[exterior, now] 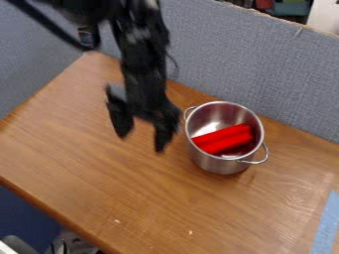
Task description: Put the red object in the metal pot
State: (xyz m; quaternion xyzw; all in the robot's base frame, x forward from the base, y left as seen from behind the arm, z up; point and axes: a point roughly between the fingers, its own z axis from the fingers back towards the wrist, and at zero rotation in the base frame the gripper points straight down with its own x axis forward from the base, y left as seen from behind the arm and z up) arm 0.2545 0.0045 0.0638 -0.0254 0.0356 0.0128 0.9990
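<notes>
The wooden table fills most of the view, with a grey partition wall behind it from 10 to 2 o'clock. The black robot arm drops in from 11 o'clock, blurred, and its gripper hangs fingers down just left of centre with the jaws spread wide and nothing between them.

The metal pot stands upright toward 3 o'clock, just beside the gripper at the gripper's own 3 o'clock. The red object already lies inside the pot, slanted across its floor.

Judged from this, the pick is still to come. What the step calls for now is a clean approach: keep the jaws released, move over the pot toward 3 o'clock, and avoid swinging in low, where 1 finger could clip the rim and tip the pot.
</notes>
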